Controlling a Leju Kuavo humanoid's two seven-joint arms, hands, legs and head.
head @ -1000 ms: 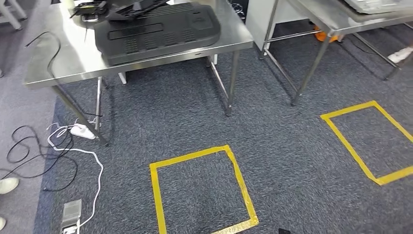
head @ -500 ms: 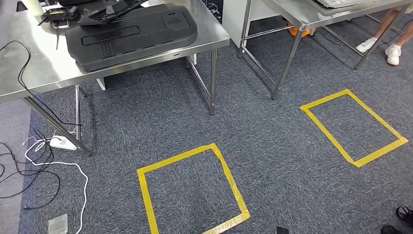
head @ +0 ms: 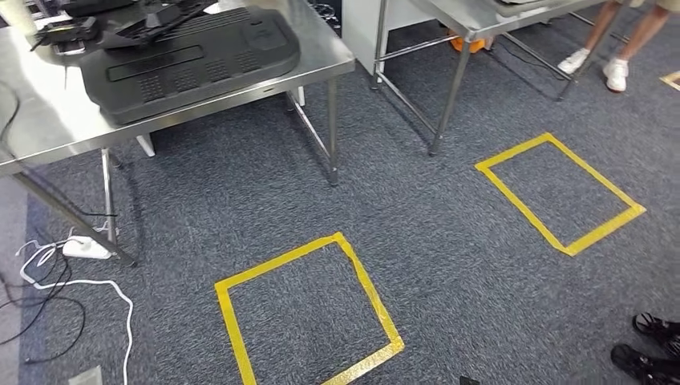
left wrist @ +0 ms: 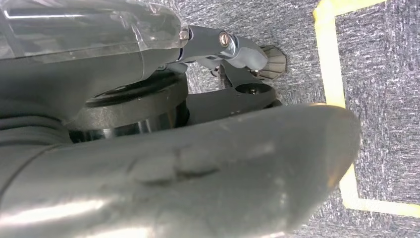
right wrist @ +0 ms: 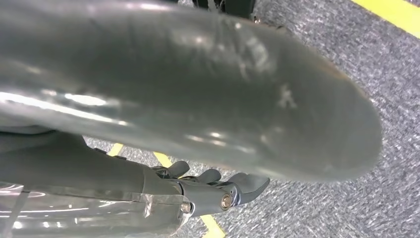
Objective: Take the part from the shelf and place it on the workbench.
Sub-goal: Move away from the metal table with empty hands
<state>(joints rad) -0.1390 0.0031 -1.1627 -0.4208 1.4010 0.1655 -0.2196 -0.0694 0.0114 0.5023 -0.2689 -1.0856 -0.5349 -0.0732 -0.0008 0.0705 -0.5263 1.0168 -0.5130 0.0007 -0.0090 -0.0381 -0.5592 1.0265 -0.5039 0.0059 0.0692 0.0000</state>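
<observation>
Floor: grey carpet fills the head view, with a yellow tape square (head: 305, 317) at lower centre and a second yellow tape rectangle (head: 559, 192) at centre right.
Workbench: a steel table (head: 321, 56) stands at upper left, bearing a large black moulded panel (head: 188, 60); a second steel table (head: 473, 16) stands at upper centre-right.
Task part: no shelf is visible, and which object is the part cannot be told.
Left hand (left wrist: 237, 49): hangs over the carpet beside yellow tape; nothing is visible in it, but whether its fingers are closed cannot be told.
Right hand (right wrist: 218, 191): fingers lie open over the carpet, apparently empty; the grip state cannot be confirmed.
Step in hand: judged as walking or turning toward the shelf, with the pick not yet done.
Technique: keep both arms low and close to the body; halt squarely inside a tape square before reaching.
Hazards: white cable (head: 72, 281) and power strip (head: 84, 247) at lower left; a person's feet (head: 597, 68) at upper right and dark shoes (head: 649, 345) at lower right.
</observation>
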